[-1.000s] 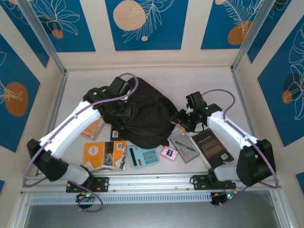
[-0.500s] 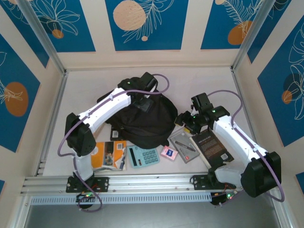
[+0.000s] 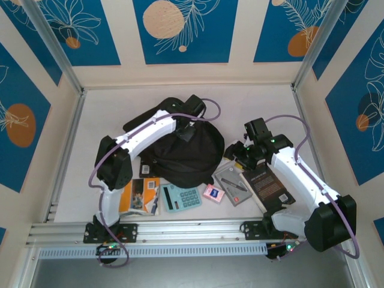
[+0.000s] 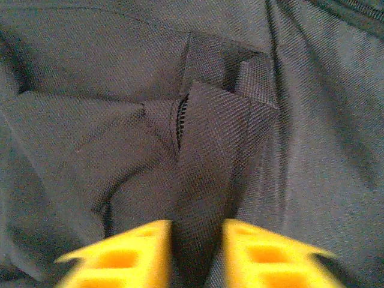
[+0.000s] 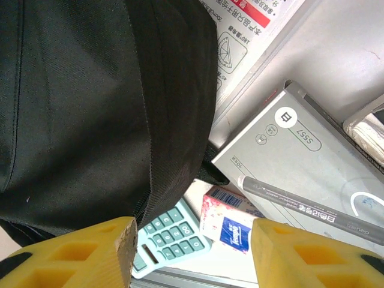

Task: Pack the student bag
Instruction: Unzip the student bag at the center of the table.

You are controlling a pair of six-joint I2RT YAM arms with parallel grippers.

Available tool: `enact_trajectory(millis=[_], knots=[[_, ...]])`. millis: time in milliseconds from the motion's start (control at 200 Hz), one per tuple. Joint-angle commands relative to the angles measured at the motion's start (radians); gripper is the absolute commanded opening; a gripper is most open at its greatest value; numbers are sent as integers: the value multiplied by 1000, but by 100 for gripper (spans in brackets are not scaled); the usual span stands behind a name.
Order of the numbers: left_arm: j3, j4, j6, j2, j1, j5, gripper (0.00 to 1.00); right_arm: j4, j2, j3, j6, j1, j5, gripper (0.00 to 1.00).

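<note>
Soft bag, left jaws nipped on a fold.
Your left gripper (image 4: 197, 233) has narrow jaws pinching a webbing fold of the student bag (image 3: 183, 155), which lies mid-table between the arms. Expect limp, light fabric that sags; take hold at a strap or seam, not a loose panel. Your right gripper (image 5: 192, 233) hangs spread and empty over the bag's edge, by the far end of the grey box.

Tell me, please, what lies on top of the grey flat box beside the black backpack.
A grey pen lies across the grey box. What is inside the box or under it is covered and cannot be seen.
</note>
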Motion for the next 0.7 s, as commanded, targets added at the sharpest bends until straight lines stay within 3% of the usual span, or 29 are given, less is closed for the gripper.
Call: enact_trajectory(millis=[0, 70, 195, 340, 575, 695], knots=[[51, -8, 21, 16, -5, -8, 0, -5, -5, 2, -23, -5, -40, 50], [65, -11, 7, 2, 9, 45, 0, -5, 0, 16, -32, -3, -49, 46], [35, 35, -48, -59, 77, 249, 0, -2, 10, 44, -41, -2, -72, 41], [-39, 144, -165, -116, 193, 603, 0, 9, 27, 84, -38, -1, -123, 36], [-192, 401, -458, -181, 364, 971, 0, -8, 56, 166, -58, 6, -119, 37], [-184, 439, -517, -172, 403, 1094, 0, -12, 86, 202, -53, 11, -109, 41]])
